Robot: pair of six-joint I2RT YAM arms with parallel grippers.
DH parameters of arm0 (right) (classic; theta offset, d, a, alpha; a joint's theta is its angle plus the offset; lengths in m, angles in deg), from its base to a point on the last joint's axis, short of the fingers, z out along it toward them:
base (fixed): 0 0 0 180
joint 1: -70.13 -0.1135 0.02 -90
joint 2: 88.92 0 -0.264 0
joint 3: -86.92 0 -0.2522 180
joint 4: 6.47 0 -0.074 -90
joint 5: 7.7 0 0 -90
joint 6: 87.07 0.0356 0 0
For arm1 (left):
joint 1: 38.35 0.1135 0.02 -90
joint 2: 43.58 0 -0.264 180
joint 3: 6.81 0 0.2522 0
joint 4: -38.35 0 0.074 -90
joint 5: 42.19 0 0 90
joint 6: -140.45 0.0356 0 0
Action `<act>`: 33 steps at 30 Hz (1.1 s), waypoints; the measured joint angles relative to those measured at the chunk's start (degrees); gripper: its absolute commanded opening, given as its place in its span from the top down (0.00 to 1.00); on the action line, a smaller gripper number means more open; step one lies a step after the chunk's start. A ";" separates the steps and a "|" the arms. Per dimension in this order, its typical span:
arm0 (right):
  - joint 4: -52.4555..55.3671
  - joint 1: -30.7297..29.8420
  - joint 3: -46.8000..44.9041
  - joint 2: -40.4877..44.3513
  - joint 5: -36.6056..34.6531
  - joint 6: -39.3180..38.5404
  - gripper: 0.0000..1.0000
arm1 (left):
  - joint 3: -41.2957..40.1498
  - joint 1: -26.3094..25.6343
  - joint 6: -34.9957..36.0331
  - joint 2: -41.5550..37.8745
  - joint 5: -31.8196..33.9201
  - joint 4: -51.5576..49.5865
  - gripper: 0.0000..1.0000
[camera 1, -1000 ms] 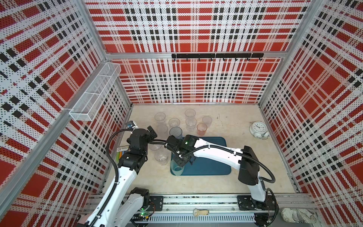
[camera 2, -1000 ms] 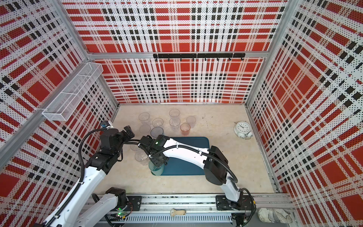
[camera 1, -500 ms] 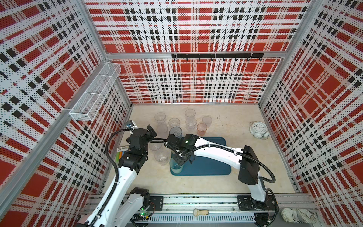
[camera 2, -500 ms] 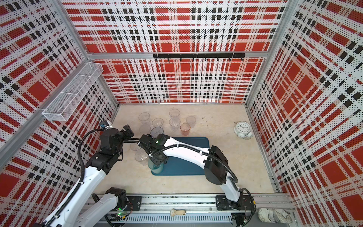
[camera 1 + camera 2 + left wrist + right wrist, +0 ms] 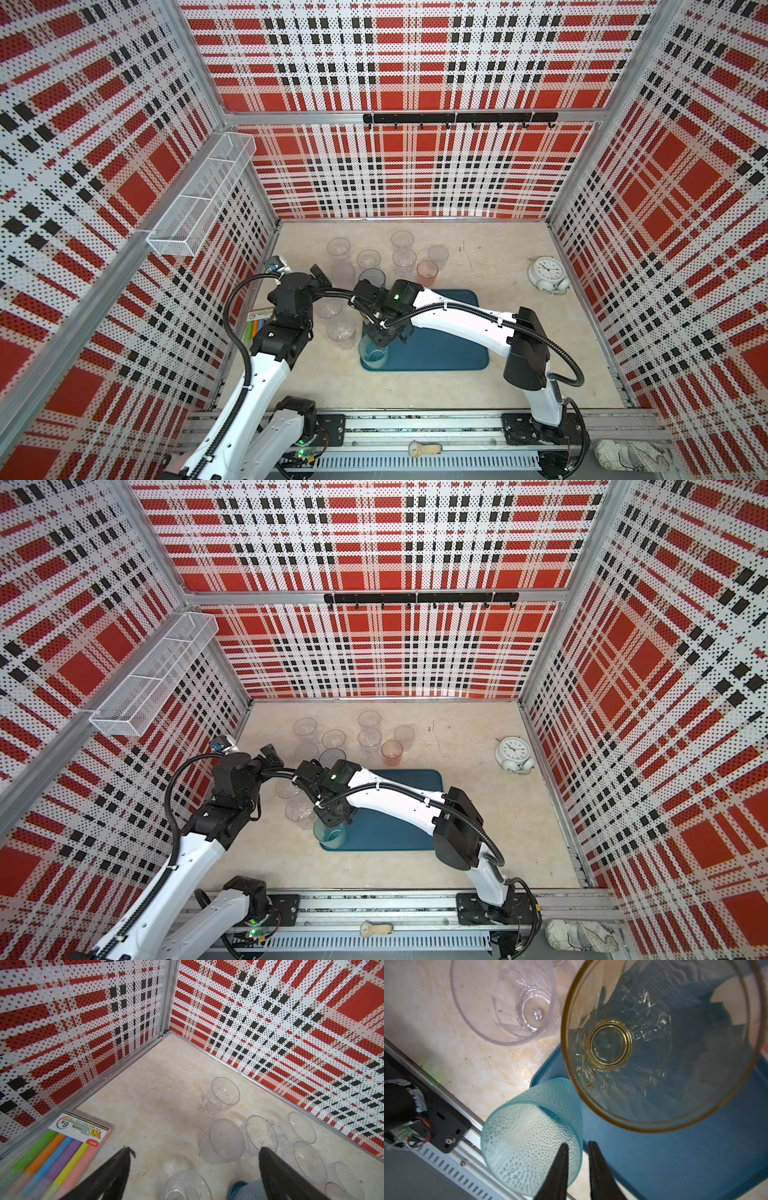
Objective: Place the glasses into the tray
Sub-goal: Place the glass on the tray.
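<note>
The dark teal tray [image 5: 449,349] [image 5: 399,833] lies at the table's front middle. A teal dimpled glass [image 5: 374,353] [image 5: 529,1126] stands upright on its front left corner. My right gripper [image 5: 578,1144] is narrowly open, one finger inside that rim and one outside, small gaps on both sides. An amber glass [image 5: 610,1045] stands on the tray beside it, hidden under the arm in both top views. Several clear glasses [image 5: 368,258], a pink one [image 5: 427,270] and a grey-blue one [image 5: 372,276] stand on the table behind and left of the tray. My left gripper [image 5: 195,1150] is wide open and empty above a clear glass [image 5: 185,1185].
A white alarm clock [image 5: 546,274] stands at the right wall. A pack of markers [image 5: 62,1157] lies along the left wall. A wire basket [image 5: 199,199] hangs on the left wall and a hook rail [image 5: 457,118] on the back wall. Both arms cross over the left glasses.
My right gripper's jaws have parted a little from the teal glass's rim; the glass stays in place on the tray corner. The left arm has barely moved.
</note>
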 measured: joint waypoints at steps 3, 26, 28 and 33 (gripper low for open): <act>0.04 0.35 0.04 0.52 1.33 0.22 0.66 | 0.00 0.00 0.15 -0.11 0.17 0.00 0.02; -18.64 19.10 -20.87 23.06 3.85 8.52 0.60 | 1.53 1.95 0.26 -2.62 -14.93 -10.34 0.19; -19.50 19.34 -21.66 23.04 3.82 8.90 0.60 | 1.25 4.31 -0.11 -2.08 -18.36 -10.73 0.21; -22.88 19.67 -23.19 23.04 3.78 9.14 0.60 | -1.29 9.53 -3.30 -0.96 -26.56 -12.09 0.24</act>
